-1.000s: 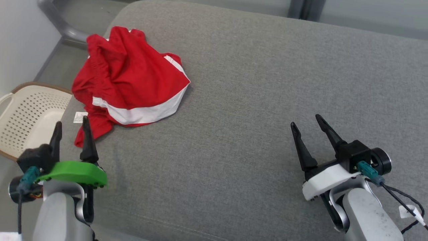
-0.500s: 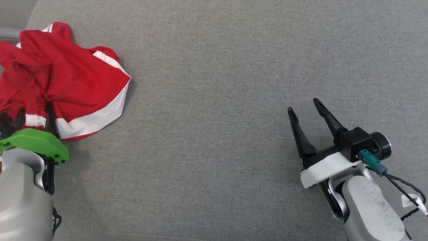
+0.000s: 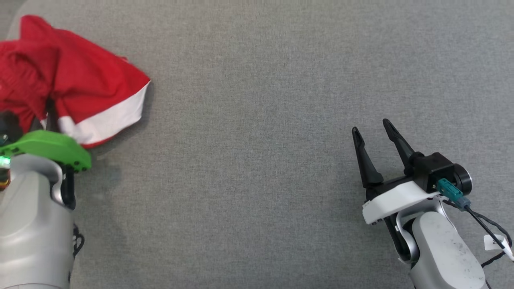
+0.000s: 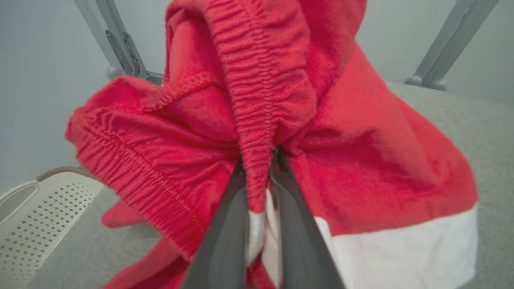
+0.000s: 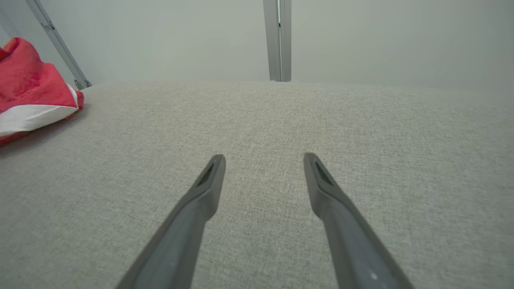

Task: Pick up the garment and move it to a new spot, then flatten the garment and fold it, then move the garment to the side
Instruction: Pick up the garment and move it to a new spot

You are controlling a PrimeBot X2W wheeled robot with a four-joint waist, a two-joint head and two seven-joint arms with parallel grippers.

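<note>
One garment (image 4: 361,160) is pinched by the left gripper (image 4: 259,160).

We show a red garment (image 3: 80,76) with a white band at its hem and ribbed gathers at the waistband, on a mottled grey woven cushion (image 3: 257,120). The left gripper (image 4: 260,166) carries a green cover (image 3: 52,146), the right gripper (image 3: 370,125) a white cover (image 3: 395,196). The basket (image 4: 36,224), far left, is cream, patterned with small holes.
</note>
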